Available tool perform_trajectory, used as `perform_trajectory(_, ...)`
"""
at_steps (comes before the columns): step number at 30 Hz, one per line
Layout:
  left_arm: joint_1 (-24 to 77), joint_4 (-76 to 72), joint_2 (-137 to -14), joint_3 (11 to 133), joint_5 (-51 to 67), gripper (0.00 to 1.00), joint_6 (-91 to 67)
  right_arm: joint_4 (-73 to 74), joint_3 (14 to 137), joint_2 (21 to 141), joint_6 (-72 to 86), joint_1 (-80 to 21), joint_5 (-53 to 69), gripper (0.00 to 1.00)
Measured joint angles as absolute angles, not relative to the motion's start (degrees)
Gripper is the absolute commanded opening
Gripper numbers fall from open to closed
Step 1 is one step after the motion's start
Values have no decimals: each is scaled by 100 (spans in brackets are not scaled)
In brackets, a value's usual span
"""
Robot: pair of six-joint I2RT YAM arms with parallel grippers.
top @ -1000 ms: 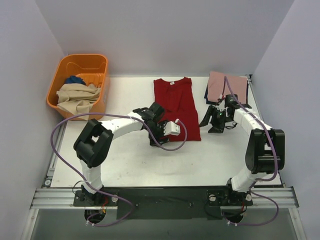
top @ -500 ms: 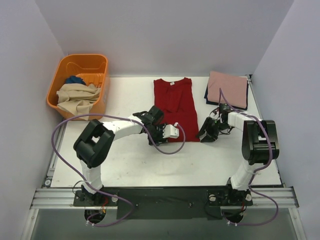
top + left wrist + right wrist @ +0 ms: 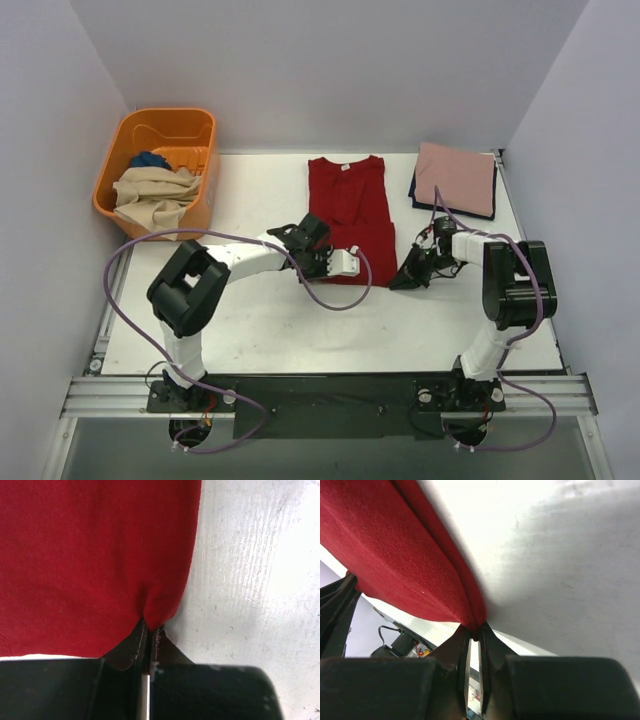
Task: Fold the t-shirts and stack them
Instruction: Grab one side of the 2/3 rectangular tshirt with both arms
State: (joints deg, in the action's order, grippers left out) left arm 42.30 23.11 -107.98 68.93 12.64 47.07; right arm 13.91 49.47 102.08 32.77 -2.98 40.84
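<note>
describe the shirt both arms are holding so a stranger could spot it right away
On the white table, look midway between the orange basket at far left and the folded pink shirt at far right. The dark red t-shirt lies there lengthwise, collar toward the back wall, with the left gripper and right gripper pinching its near corners. It is the only red cloth.

The dark red t-shirt (image 3: 90, 565) is showing as matt, finely knitted cloth. The white table (image 3: 255, 580) is looking smooth yet scuffed and faintly streaked. The orange basket (image 3: 175, 128) is reading as smooth plastic.
</note>
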Motion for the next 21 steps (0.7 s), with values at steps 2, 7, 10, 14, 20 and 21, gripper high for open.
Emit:
perform_trajectory(2, 4230, 2401, -10783, 6908, 1262, 0, 4696, 1409, 4901, 10130, 3245, -298, 4040, 0)
perform_trajectory(7, 4300, 3208, -10538, 6923, 1404, 0, 4504, 1651, 4357, 9349, 3124, -447, 3942, 0)
perform_trajectory(10, 4486, 3972, -10141, 6923, 1570, 0, 4346, 2071, 3951, 8451, 3153, -941, 3826, 0)
perform_trajectory(14, 4814, 5085, -9172, 6785, 1903, 0, 4206, 2694, 3505, 7032, 3444, -1780, 3747, 0)
perform_trajectory(20, 5214, 6672, -7839, 6604, 2519, 0, 4222, 3979, 3468, 4963, 4556, -3435, 3481, 0)
perform_trajectory(21, 5308, 6873, -7629, 6600, 2681, 0, 4270, 4171, 3511, 4742, 4770, -3688, 3457, 0)
